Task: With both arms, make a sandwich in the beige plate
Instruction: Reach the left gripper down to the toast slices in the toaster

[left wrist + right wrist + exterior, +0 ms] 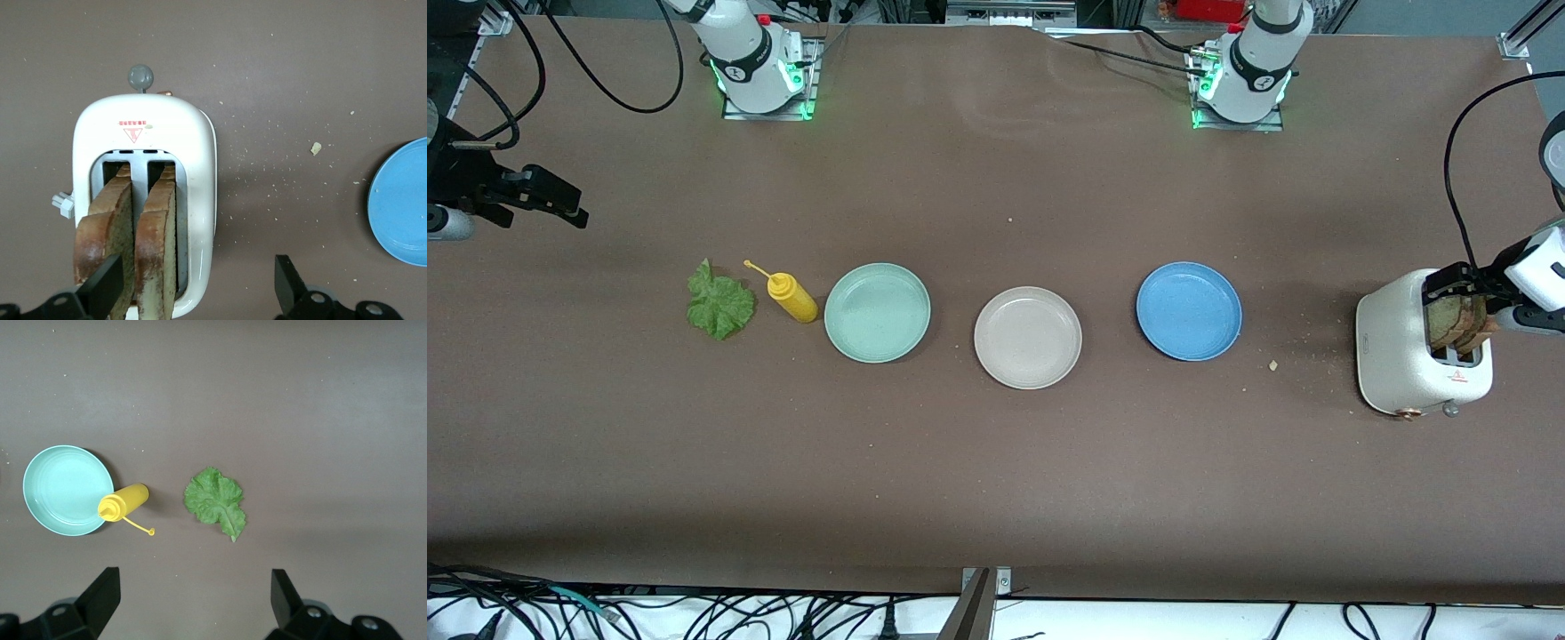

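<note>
Two brown bread slices (1458, 322) stand upright in the slots of a white toaster (1400, 356) at the left arm's end of the table. The left wrist view shows both slices (157, 233) from above. My left gripper (1480, 298) hangs open and empty over the toaster (197, 153). The green lettuce leaf (719, 304) lies flat toward the right arm's end. My right gripper (543, 209) is open and empty, up in the air near the table's end past the leaf (215, 501). The beige plate (1028, 338) sits empty in the middle of the table.
A mint-green plate (877, 312) and a blue plate (1189, 310) flank the beige plate. A yellow squeeze bottle (793, 298) lies between the lettuce and the mint plate. Crumbs are scattered between the blue plate and the toaster.
</note>
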You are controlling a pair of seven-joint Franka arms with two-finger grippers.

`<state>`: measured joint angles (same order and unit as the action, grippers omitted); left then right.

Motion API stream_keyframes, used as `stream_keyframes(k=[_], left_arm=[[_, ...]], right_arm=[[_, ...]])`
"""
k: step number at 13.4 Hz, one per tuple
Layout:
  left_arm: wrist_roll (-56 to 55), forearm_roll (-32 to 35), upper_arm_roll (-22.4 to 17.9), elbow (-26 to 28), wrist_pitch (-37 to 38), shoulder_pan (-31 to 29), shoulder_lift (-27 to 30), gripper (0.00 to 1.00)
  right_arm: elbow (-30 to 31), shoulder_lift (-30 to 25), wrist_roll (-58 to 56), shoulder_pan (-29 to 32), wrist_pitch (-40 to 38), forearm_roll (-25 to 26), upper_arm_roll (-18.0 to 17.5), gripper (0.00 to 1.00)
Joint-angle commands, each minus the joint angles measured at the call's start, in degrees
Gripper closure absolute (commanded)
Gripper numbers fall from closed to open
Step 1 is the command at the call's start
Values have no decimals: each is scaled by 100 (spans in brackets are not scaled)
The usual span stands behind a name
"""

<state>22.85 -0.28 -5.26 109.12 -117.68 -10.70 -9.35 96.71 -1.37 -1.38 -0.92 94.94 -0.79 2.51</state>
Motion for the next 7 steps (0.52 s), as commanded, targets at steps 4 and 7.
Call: stream_keyframes(k=[4,7], left_arm=[[158,-86,42,259,-299,-117,-14,0],[158,-86,42,259,-352,-152,-58,0]], right_arm=[[-30,-39,-82,-14,-72,-53,21,0],[-30,-39,-82,-14,-81,-53,30,0]])
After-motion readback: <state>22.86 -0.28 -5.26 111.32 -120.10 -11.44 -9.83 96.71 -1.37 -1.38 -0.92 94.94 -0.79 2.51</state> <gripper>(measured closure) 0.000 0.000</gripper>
